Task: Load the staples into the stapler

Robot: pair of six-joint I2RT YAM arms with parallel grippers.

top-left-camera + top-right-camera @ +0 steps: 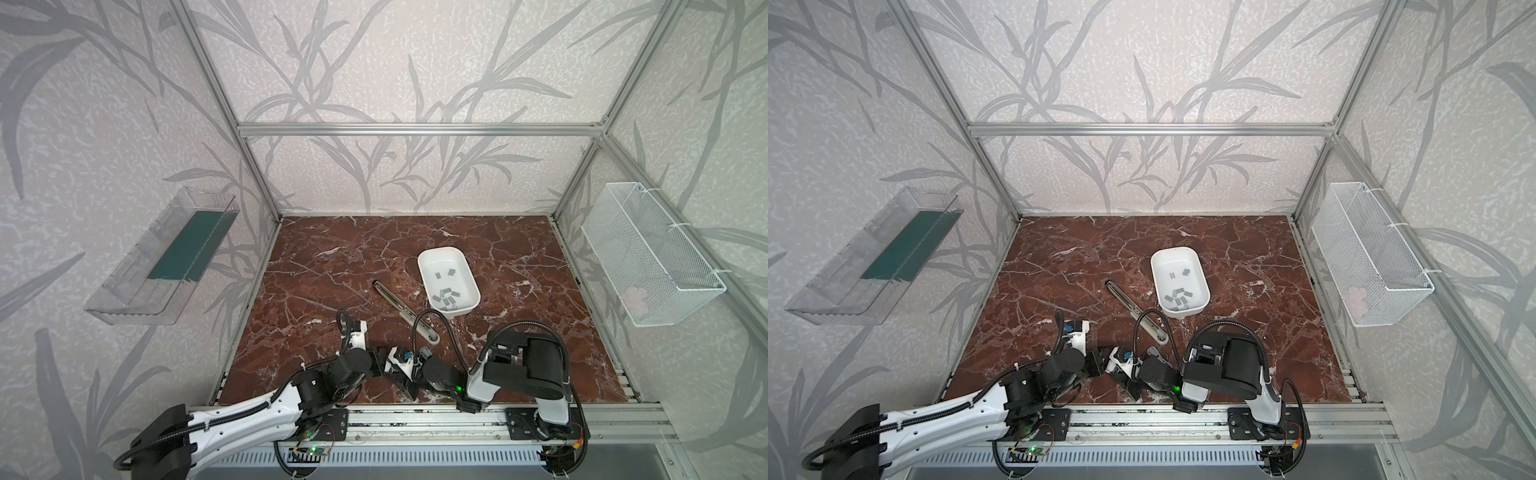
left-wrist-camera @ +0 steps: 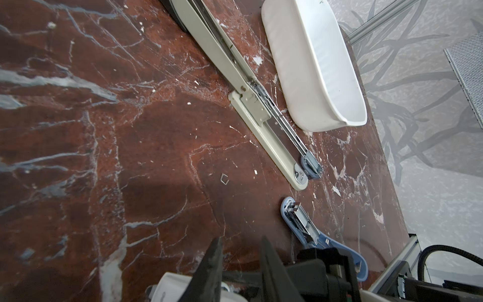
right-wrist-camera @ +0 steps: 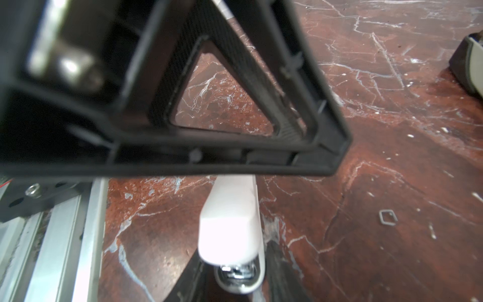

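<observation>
Staples (image 1: 446,296) are sitting in the white tray (image 1: 428,266), at 1 o'clock from both claws and well apart, with none in either claw. Left claw (image 2: 241,239) is showing a narrow gap, with bare tabletop (image 2: 130,130) between the tips. Right claw (image 3: 235,261) is straddling a small white stapler (image 3: 227,224) — can't tell if it's actually pinching. Risk: the claws are crowding each other, so I'm expecting a finger clash, or the stapler pivoting if that hold is loose. Nothing readable is showing — no brand, no label.

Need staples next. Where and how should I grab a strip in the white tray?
Probably take a lone strip lying apart from the heap. Come straight down and pinch across its long edges: it lies flat, and the tray walls block any side approach.
</observation>
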